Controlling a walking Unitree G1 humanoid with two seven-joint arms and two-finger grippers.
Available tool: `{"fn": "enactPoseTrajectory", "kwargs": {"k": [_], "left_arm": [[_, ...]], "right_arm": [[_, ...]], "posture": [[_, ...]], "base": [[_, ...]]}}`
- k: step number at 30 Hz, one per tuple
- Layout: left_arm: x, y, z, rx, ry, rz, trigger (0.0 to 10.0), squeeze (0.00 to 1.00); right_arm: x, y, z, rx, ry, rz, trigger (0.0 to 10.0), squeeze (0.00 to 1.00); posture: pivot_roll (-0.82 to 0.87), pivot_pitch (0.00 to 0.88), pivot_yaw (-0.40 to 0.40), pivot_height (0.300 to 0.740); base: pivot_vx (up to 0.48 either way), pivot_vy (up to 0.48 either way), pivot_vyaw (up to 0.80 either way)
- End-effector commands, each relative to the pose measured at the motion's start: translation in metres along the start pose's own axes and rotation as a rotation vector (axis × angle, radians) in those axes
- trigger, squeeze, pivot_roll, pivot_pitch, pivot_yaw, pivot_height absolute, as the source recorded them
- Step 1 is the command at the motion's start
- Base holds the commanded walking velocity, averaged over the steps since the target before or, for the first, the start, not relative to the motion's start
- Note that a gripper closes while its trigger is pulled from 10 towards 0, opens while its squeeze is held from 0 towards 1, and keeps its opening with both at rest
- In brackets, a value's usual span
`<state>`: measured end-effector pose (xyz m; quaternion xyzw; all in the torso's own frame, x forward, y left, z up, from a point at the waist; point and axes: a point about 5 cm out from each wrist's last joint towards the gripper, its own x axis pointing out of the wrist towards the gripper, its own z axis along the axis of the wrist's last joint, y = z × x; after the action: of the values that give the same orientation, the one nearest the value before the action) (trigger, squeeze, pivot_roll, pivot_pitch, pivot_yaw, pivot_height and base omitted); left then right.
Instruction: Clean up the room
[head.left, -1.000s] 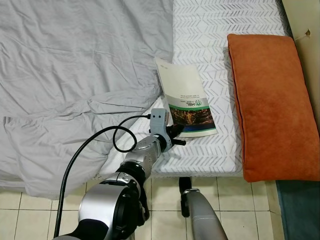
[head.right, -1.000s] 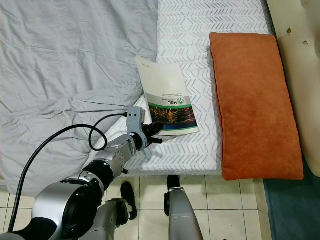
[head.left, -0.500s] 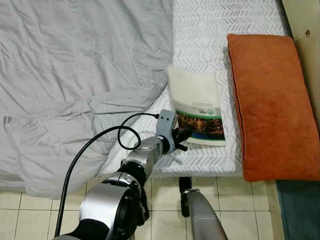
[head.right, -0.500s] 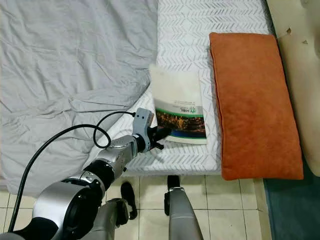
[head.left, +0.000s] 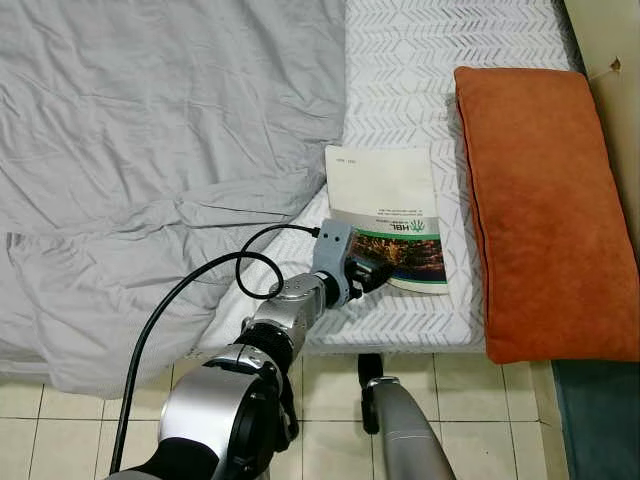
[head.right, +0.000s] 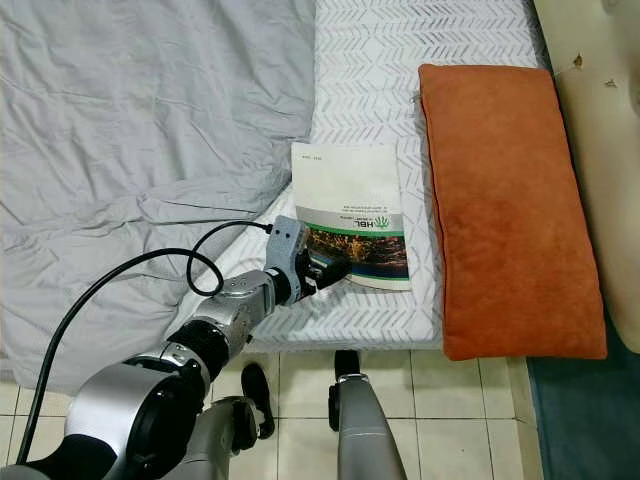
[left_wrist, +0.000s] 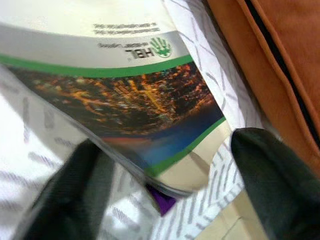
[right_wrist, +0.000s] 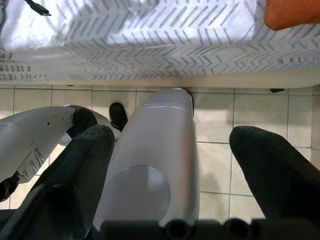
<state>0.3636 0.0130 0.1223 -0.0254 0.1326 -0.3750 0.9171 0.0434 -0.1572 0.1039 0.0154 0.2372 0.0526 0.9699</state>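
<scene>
- A booklet (head.left: 385, 215) is lying flat on the bed's patterned sheet (head.left: 420, 70), between the grey duvet (head.left: 150, 150) and the orange cushion (head.left: 545, 200), with its near corner close to the bed's edge.
- The left arm is being stretched forward from the lower left, a black cable (head.left: 190, 290) looping off its wrist, and the left claw (head.left: 372, 275) is being held at the booklet's near corner.
- In the left wrist view the fingers (left_wrist: 75, 185) are being shown apart, one on each side of that slightly lifted corner (left_wrist: 170, 170), with nothing clamped.
- The right claw (right_wrist: 170, 170) is being shown by its own wrist view with fingers spread, hanging idle over the tiled floor (right_wrist: 220, 150) below the bed edge.
</scene>
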Motion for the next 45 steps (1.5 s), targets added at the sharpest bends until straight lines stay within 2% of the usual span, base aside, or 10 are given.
{"fn": "enactPoseTrajectory", "kwargs": {"k": [1, 10, 15, 25, 35, 36, 37, 38, 41, 45], "left_arm": [[-0.001, -0.007, -0.017, 0.032, 0.028, -0.029, 10.0, 1.00], [-0.036, 0.040, -0.022, 0.080, -0.089, 0.057, 10.0, 1.00], [-0.083, 0.063, -0.052, 0.196, -0.106, 0.075, 10.0, 1.00], [-0.127, 0.026, -0.078, 0.118, -0.218, 0.177, 10.0, 1.00], [-0.152, 0.033, -0.106, 0.081, -0.129, 0.477, 10.0, 1.00], [-0.162, 0.032, -0.107, 0.065, -0.123, 0.525, 10.0, 0.82], [-0.162, 0.032, -0.107, 0.065, -0.123, 0.525, 10.0, 0.82], [-0.171, 0.030, -0.102, 0.072, -0.140, 0.541, 10.0, 0.00], [-0.170, 0.031, -0.091, 0.087, -0.185, 0.528, 10.0, 0.00], [-0.143, 0.032, -0.064, 0.140, -0.288, 0.455, 10.0, 0.00]], "right_arm": [[-0.002, 0.000, -0.008, 0.015, 0.048, -0.012, 10.0, 0.00], [0.011, -0.001, -0.006, 0.036, 0.018, -0.004, 10.0, 0.00], [0.035, -0.006, -0.003, 0.053, -0.033, 0.003, 10.0, 0.00], [0.106, -0.025, 0.016, 0.082, -0.174, 0.008, 10.0, 0.00], [0.164, -0.031, 0.046, 0.121, -0.284, 0.028, 10.0, 0.00], [0.163, -0.035, 0.055, 0.115, -0.323, 0.005, 10.0, 0.00], [0.163, -0.035, 0.055, 0.115, -0.323, 0.005, 10.0, 0.00], [0.157, -0.042, 0.058, 0.104, -0.352, -0.037, 10.0, 0.00], [0.152, -0.050, 0.057, 0.104, -0.371, -0.093, 10.0, 0.00], [0.157, -0.061, 0.057, 0.066, -0.413, -0.172, 10.0, 0.00]], "posture": [[-0.49, 0.587, 0.026, 0.740], [-0.43, 0.589, 0.043, 0.740], [-0.34, 0.520, 0.073, 0.740], [-0.18, 0.245, 0.103, 0.740], [-0.10, 0.078, 0.095, 0.740], [-0.09, 0.034, 0.086, 0.740], [-0.09, 0.034, 0.086, 0.740], [-0.09, 0.000, 0.081, 0.740], [-0.10, 0.000, 0.077, 0.740], [-0.13, 0.000, 0.093, 0.740]], "base": [[0.000, 0.000, 0.00], [0.000, 0.000, 0.00], [0.000, 0.000, 0.00], [0.000, 0.000, 0.00], [0.000, 0.000, 0.00], [0.000, 0.000, 0.00], [0.000, 0.000, 0.00], [0.000, 0.000, 0.00], [0.000, 0.000, 0.00], [0.000, 0.000, 0.00]]}}
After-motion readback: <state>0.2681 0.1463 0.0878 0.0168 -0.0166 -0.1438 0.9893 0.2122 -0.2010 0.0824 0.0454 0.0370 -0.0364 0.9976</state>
